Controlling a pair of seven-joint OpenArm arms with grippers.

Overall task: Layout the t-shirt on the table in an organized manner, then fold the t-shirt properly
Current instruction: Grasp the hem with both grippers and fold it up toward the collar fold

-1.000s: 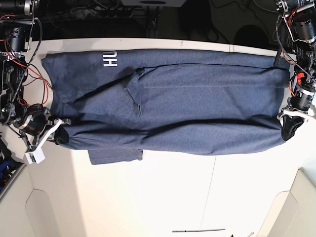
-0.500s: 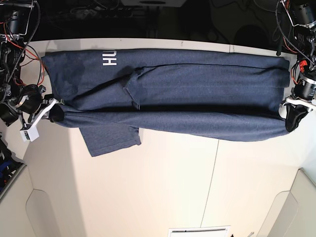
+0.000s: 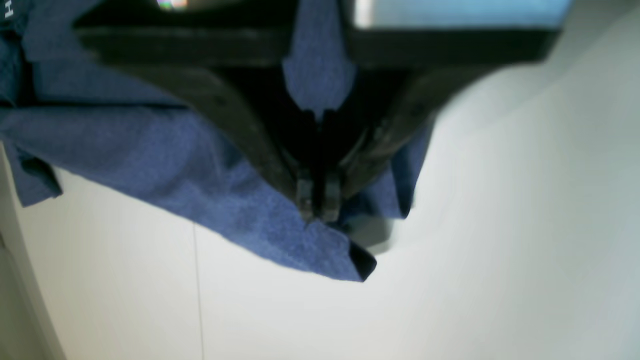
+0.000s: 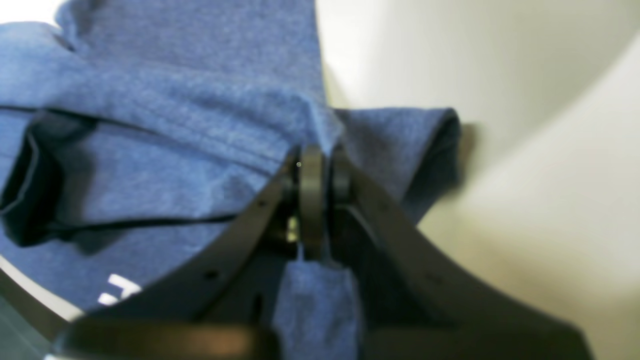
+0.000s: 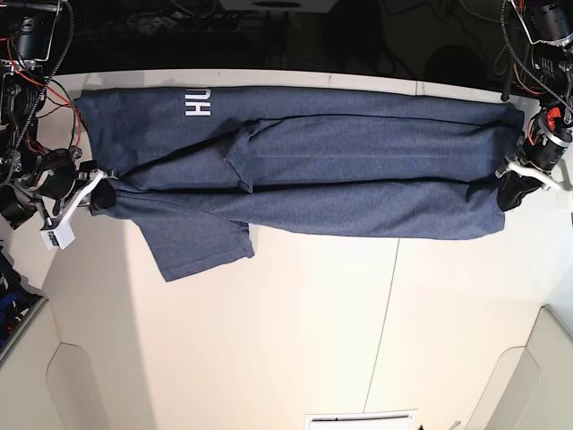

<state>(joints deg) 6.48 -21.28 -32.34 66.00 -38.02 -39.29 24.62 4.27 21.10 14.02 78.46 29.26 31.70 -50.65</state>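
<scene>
The slate-blue t-shirt (image 5: 358, 179) lies stretched in a long band across the far part of the white table (image 5: 304, 340), its near long edge doubled over. White lettering (image 5: 199, 105) shows near its left end, and a sleeve (image 5: 197, 242) sticks out toward me. At the band's right end my left gripper (image 5: 512, 190) is shut on the fabric; in the left wrist view the left gripper (image 3: 317, 207) pinches the t-shirt (image 3: 150, 155) well above the table (image 3: 450, 275). At the left end my right gripper (image 5: 97, 197) is shut on a fold; in the right wrist view the right gripper (image 4: 320, 160) clamps the t-shirt (image 4: 175, 150).
Raised white corner panels stand at the near left (image 5: 54, 385) and near right (image 5: 546, 367). A thin dark seam (image 5: 385, 305) runs across the tabletop. Cables and dark clutter (image 5: 269, 36) lie beyond the far edge. Arm bodies flank both sides of the table.
Both grippers have carried the shirt's near edge toward the far side, narrowing the band. The sleeve at the left has come out from under and now lies spread on the table.
</scene>
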